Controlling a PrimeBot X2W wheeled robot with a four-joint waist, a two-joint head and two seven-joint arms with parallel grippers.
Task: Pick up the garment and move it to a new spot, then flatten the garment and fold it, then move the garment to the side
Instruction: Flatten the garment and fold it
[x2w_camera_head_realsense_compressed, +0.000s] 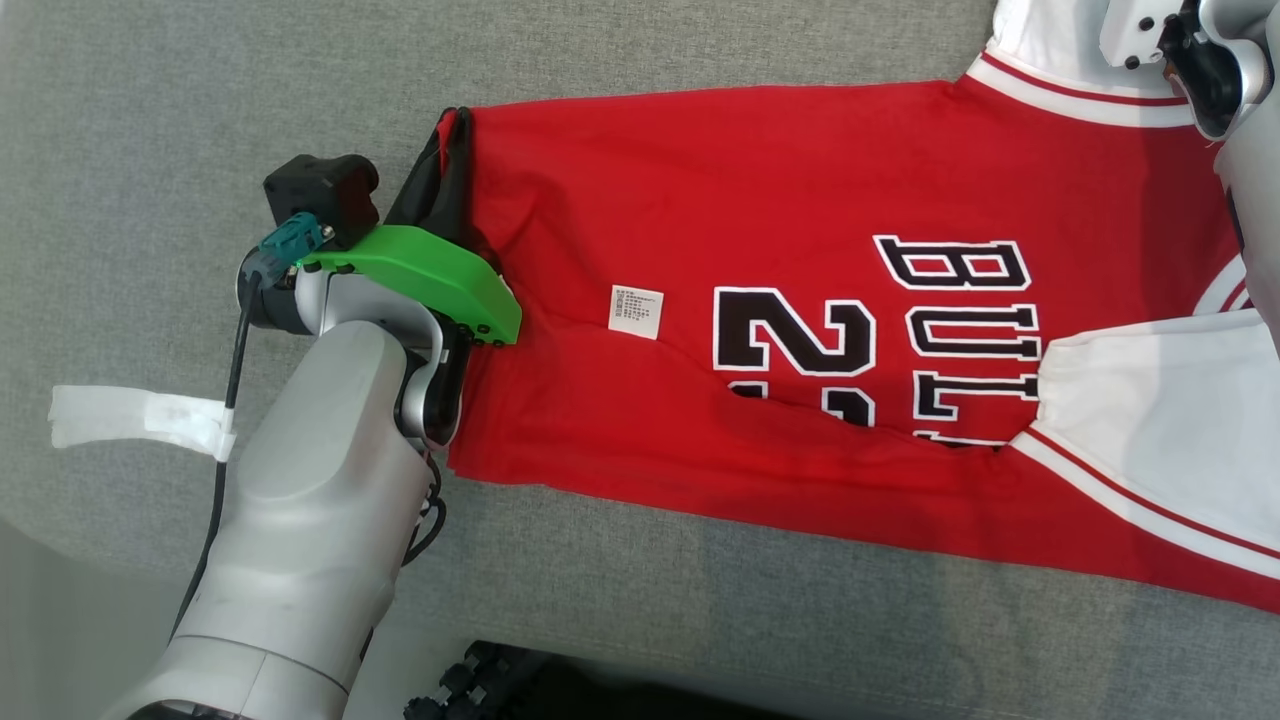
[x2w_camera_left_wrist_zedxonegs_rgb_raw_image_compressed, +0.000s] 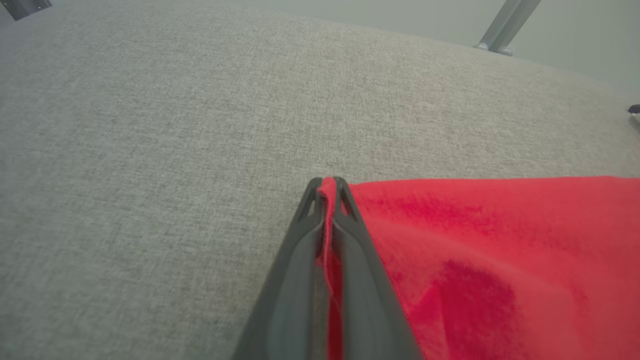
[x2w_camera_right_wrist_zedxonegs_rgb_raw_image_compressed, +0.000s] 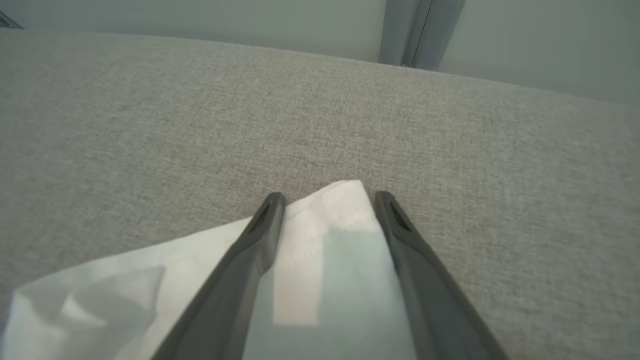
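1. The fingers (x2w_camera_left_wrist_zedxonegs_rgb_raw_image_compressed: 350, 260) of the left gripper (x2w_camera_left_wrist_zedxonegs_rgb_raw_image_compressed: 327, 181) are moulded dark grey, long and tapering, slotted near each tip.
2. The right gripper (x2w_camera_right_wrist_zedxonegs_rgb_raw_image_compressed: 327, 200) is given matching fingers (x2w_camera_right_wrist_zedxonegs_rgb_raw_image_compressed: 250, 250).
3. Behind the left fingers a green bracket (x2w_camera_head_realsense_compressed: 430, 275) with dark screws is mounted.
4. Farther back, a black camera box (x2w_camera_head_realsense_compressed: 322, 190), a teal connector (x2w_camera_head_realsense_compressed: 290, 240) and a black cable (x2w_camera_head_realsense_compressed: 238, 350) tagged with white tape (x2w_camera_head_realsense_compressed: 140, 418) are seen.
5. The forearm (x2w_camera_head_realsense_compressed: 310, 520) is cased in smooth silver-grey.

Bright, even light; soft shadows; wide-angle blur at edges.

jersey (x2w_camera_head_realsense_compressed: 800, 180): one end cut off at edge | lettering (x2w_camera_head_realsense_compressed: 975, 330): partly under white sleeve (x2w_camera_head_realsense_compressed: 1150, 420)
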